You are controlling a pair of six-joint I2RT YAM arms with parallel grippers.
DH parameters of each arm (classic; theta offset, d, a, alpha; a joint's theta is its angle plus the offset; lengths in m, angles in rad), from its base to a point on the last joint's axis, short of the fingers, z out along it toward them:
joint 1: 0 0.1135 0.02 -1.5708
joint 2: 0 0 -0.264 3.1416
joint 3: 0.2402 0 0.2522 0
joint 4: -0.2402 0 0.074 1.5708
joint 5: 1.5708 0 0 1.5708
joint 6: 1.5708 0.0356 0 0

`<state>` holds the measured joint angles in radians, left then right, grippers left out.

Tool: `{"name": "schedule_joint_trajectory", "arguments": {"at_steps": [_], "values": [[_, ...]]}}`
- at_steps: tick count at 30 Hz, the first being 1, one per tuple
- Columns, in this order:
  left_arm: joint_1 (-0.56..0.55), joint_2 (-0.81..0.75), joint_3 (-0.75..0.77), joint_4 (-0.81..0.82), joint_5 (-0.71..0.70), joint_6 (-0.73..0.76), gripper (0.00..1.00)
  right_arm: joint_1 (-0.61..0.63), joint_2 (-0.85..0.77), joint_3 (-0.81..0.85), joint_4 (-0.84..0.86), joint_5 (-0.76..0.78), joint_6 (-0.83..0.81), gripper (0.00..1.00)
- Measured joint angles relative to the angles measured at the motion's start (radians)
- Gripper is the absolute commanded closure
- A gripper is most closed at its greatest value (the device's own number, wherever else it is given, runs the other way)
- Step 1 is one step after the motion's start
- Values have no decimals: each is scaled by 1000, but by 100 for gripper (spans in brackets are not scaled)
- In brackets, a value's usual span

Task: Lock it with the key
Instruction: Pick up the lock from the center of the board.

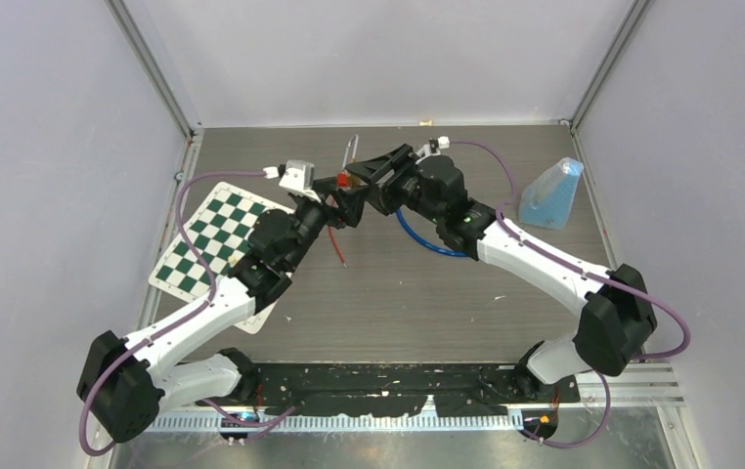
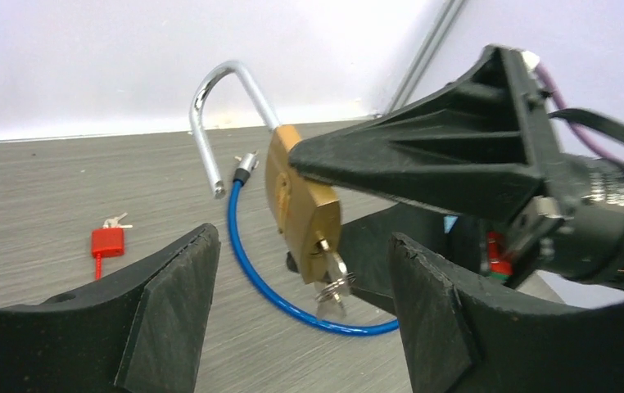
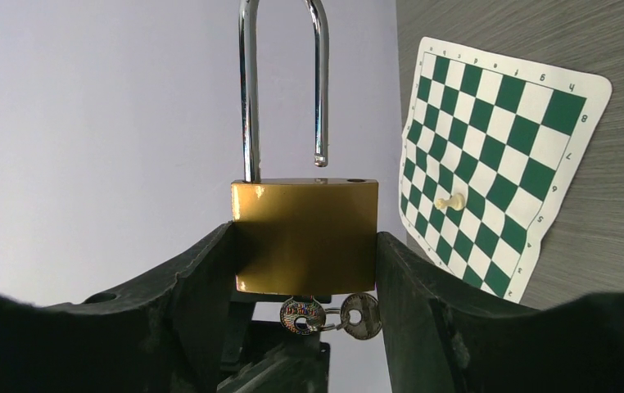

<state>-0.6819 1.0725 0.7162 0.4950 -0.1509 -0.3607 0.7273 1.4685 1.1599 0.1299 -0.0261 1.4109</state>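
My right gripper (image 3: pixel 305 239) is shut on the sides of a brass padlock (image 3: pixel 305 233) and holds it above the table. Its steel shackle (image 3: pixel 284 82) is open, with the short leg clear of its hole. A key (image 3: pixel 303 315) sits in the bottom keyway, and a second key (image 3: pixel 362 315) hangs from its ring. In the left wrist view the padlock (image 2: pixel 300 205) and key (image 2: pixel 335 274) lie between the wide-open fingers of my left gripper (image 2: pixel 305 246), which touch nothing. From above, both grippers meet at mid-table, right (image 1: pixel 373 176) and left (image 1: pixel 334 207), with the shackle (image 1: pixel 352 151) sticking out.
A blue cable loop (image 2: pixel 251 270) lies on the table under the padlock, also seen from above (image 1: pixel 427 239). A red tag with small keys (image 2: pixel 107 241) lies to the left. A green-and-white chessboard mat (image 1: pixel 214 234) with a white pawn (image 3: pixel 452 201) lies left. A blue translucent pouch (image 1: pixel 552 195) stands right.
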Motion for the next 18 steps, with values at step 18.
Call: {"name": "schedule_joint_trajectory", "arguments": {"at_steps": [18], "values": [[-77, 108, 36, 116, -183, 78, 62, 21, -50, -1, -86, 33, 42, 71]]}}
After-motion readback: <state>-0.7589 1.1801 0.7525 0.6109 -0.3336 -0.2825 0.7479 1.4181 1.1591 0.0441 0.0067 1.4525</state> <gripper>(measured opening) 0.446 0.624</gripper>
